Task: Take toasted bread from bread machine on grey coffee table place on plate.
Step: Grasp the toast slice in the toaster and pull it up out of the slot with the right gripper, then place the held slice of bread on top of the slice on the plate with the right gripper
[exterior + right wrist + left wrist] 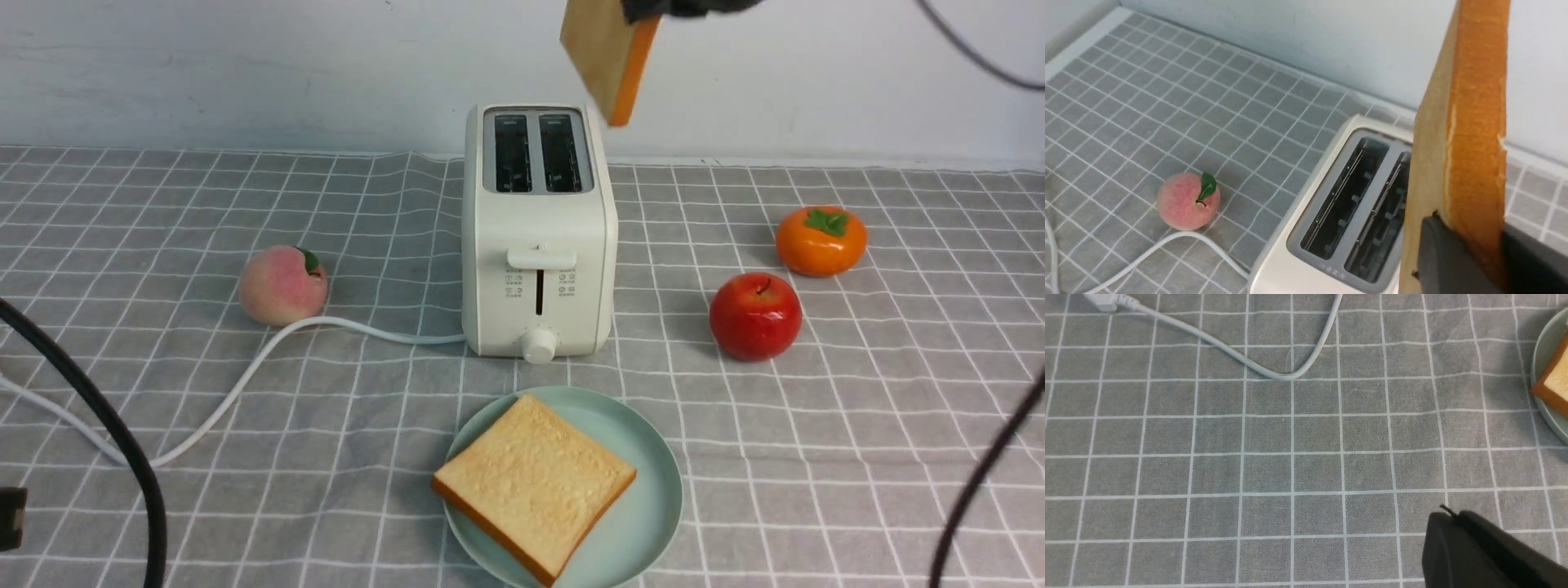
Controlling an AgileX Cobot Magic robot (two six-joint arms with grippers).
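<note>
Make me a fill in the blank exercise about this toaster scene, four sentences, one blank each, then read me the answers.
1. The right claw holds a toasted bread slice in the air ____ the bread machine.
2. Both slots of the bread machine are ____.
3. The second slice lies flat on the plate, in ____ of the bread machine.
4. The peach sits on the bread machine's ____ side.

Missing words: above; empty; front; left.
</note>
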